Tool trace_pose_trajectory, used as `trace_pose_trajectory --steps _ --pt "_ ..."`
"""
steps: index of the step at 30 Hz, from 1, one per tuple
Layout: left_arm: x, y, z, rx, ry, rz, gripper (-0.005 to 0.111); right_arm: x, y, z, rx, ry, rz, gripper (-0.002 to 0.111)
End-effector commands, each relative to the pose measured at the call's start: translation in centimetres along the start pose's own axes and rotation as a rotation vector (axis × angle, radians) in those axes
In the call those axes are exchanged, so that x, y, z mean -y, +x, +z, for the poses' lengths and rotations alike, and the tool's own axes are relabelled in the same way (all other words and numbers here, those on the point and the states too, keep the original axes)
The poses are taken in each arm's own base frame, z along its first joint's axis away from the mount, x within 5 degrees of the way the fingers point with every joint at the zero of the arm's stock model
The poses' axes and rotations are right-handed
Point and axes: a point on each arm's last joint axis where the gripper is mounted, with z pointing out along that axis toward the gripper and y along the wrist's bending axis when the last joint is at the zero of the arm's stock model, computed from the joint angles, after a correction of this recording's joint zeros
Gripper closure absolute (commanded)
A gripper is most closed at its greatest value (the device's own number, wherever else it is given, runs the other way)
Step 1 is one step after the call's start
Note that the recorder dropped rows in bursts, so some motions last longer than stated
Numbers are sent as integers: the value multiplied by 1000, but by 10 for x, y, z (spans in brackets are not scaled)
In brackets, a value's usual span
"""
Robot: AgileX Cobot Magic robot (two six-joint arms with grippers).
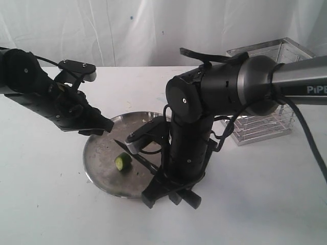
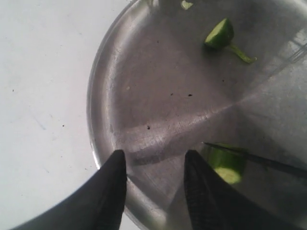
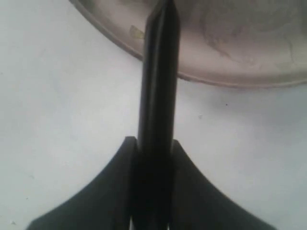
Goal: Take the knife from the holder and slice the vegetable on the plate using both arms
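Right gripper: jaws clamped on the dark handle of the knife, which stands straight out between them toward the plate. In the exterior view the blade slants across the plate's near half, tip pointing past the vegetable. Left wrist view puts the blade over or on the green stub; contact not certain.

Left gripper: jaws apart, holding nothing, hanging over the plate rim just beside the vegetable. The stub is not pinned by anything.

A separate cut piece with a thin green strip lies well apart across the plate. Holder stands on the table behind the right arm, no knife seen in it.

Risks, as judged from here:
- Stub is short, rounded and unheld. A downward push from the blade will likely roll or skid it across the shiny steel rather than cut it
- Plate sits loose on the table; a sideways blade load could slide the whole plate
- Grip is on a smooth cylindrical handle. Cutting force at the blade could twist the handle in the jaws and lay the edge over flat
- If the left jaws move in to steady the stub, they come close to the blade tip; little room, a collision is plausible
- Right arm hides much of the near plate from the exterior camera, so blade alignment is hard to confirm
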Motion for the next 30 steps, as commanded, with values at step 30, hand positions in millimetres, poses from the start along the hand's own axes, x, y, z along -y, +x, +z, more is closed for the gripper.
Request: trace_pose_trajectory --steps 30 --pt "23 -3 0 48 57 -9 62 -2 -17 17 47 -44 26 108"
